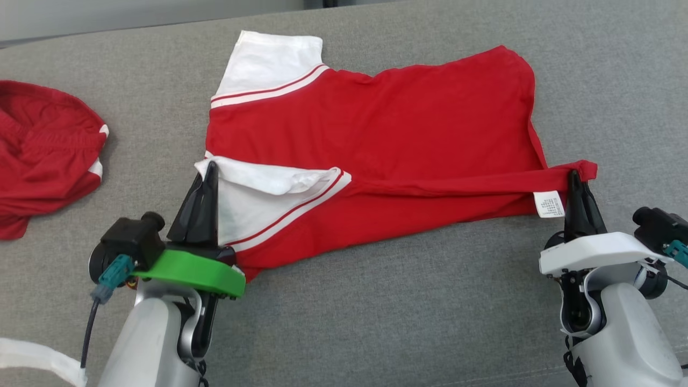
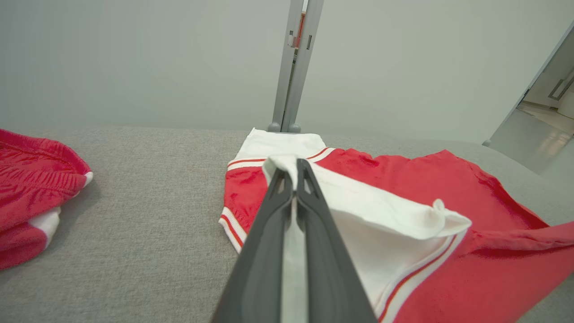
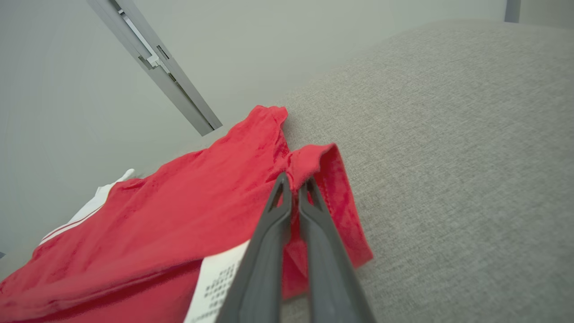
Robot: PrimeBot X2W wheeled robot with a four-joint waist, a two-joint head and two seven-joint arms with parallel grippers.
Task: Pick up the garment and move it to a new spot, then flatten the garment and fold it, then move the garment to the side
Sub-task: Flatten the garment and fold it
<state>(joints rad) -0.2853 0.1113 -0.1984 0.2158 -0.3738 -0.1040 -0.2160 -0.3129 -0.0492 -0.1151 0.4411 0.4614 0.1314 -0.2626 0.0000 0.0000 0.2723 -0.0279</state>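
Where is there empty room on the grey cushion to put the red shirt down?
Bare grey cushion lies between the red shirt and the crumpled red garment on the left, in the near strip between the left gripper and right gripper, and right of the shirt's hem. The shirt crowds the middle; that other garment fills the left edge.

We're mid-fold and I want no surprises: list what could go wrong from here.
The right gripper pinches only the hem corner of the shirt; pulling could slip it free.
The white sleeve in the left gripper is bunched, so the fold may trap creases.
The other red garment lies to the left; moving the shirt there could snag it.
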